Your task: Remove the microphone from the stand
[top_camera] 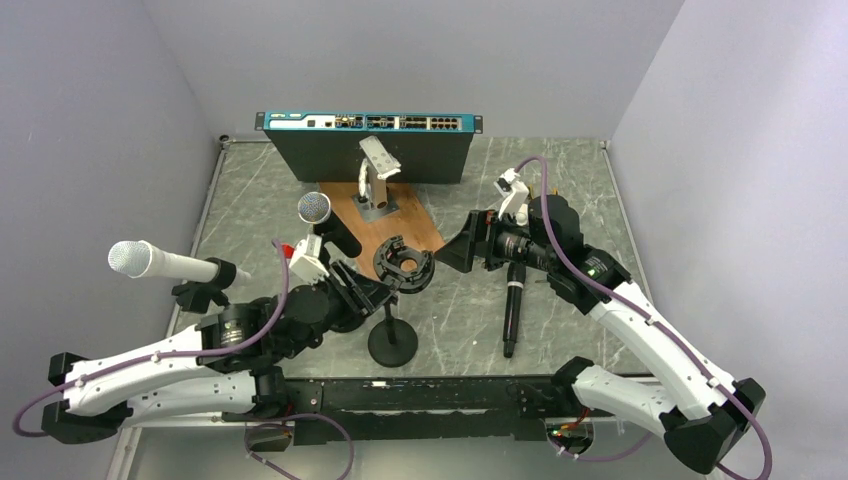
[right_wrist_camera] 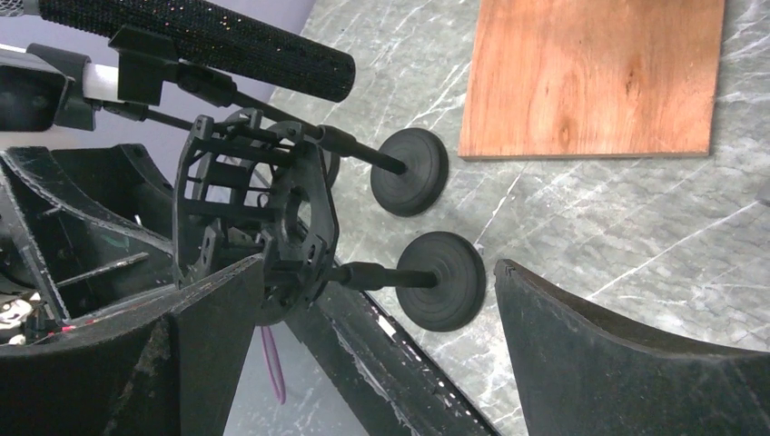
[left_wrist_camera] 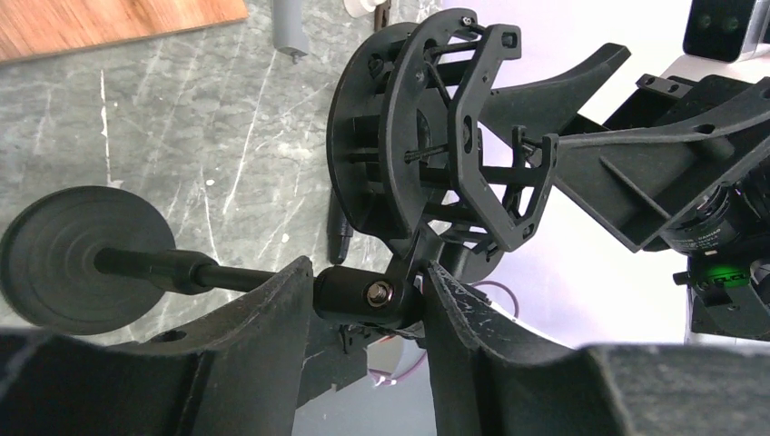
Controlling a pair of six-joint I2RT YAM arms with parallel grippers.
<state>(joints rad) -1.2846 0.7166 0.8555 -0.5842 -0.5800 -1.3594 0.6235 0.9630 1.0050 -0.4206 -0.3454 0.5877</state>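
The left arm (top_camera: 150,375) is laid low along the near edge of the table (top_camera: 600,200) from its base at the near left corner, and its forearm is turned in toward the middle. The left gripper (left_wrist_camera: 370,277) is drawn in narrowly, its 2 fingers (left_wrist_camera: 272,318) pressed against the swivel joint of the stand (left_wrist_camera: 227,275). The right arm (top_camera: 650,330) is raised from the near right corner and bent toward the middle. The right gripper (top_camera: 455,252) is turned leftward and spread wide.

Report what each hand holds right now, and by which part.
Left hand straddles the swivel joint under the shock mount, fingers at both sides; whether it grips yet cannot be told. Right hand is open and holds nothing.
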